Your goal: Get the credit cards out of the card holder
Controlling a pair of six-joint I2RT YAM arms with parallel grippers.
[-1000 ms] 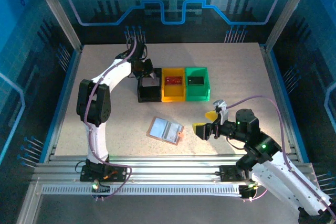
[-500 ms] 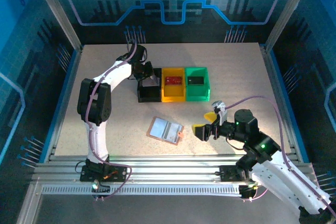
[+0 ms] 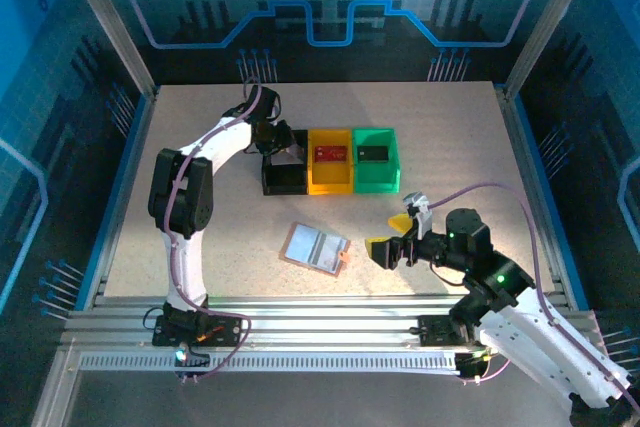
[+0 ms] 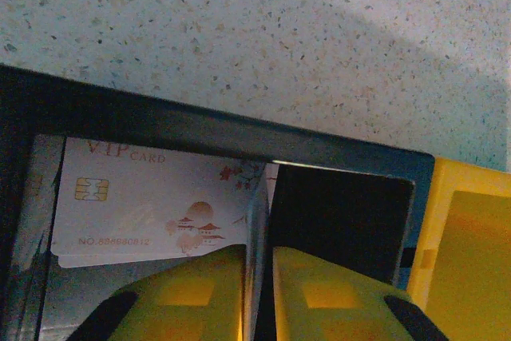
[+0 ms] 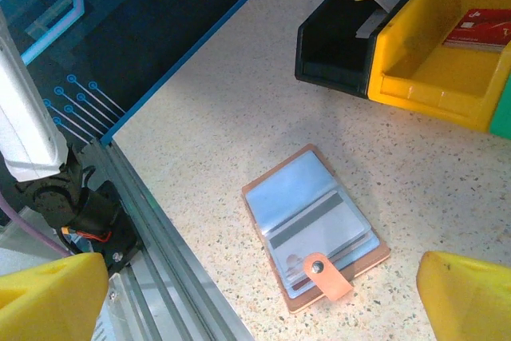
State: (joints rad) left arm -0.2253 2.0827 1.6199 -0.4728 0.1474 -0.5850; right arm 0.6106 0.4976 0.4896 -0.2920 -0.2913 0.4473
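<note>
Over black plastic bin (image 4: 200,129), left end effector (image 4: 257,293) fingers near-closed around pale sliver; cannot tell whether pinching. Inside that bin, whitish VIP-printed credit card (image 4: 152,205). Right end effector (image 3: 389,234) spread wide, empty, near open pinkish-tan bifold card holder (image 5: 315,229) on speckled worktop (image 5: 239,101). Likely step: depositing card. Next: check holder pockets, pull any remainder.

light: blue surround, tabletop (image 3: 450,127) bright from overhead | shadow: soft diagonal, left wrist view | blur: left jaws close-up | glare: aluminium rails (image 3: 330,312)
</note>
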